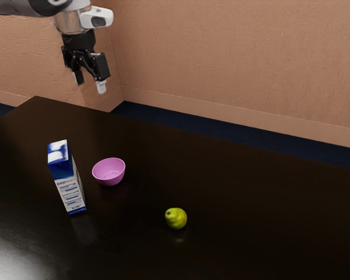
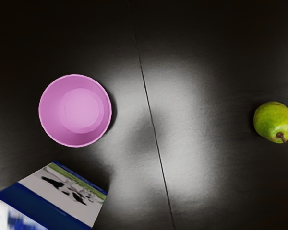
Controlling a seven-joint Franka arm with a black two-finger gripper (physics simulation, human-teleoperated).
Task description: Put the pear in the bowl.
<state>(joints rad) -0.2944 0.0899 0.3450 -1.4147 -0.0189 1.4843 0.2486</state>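
The black gripper (image 1: 90, 83) hangs with jaws wide apart. The yellow-green pear (image 2: 272, 120) lies on the dark, glossy table (image 1: 233, 175), well apart from the round pink bowl (image 2: 81, 110). The wrist view's edge crops the upright blue-and-white carton (image 1: 68, 181).

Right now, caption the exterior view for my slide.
Open end effector above a dark table with an empty pink bowl, a tall carton and a pear.

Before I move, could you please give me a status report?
Claw open and empty. Pear on table, outside bowl. Carton beside bowl, not between bowl and pear.
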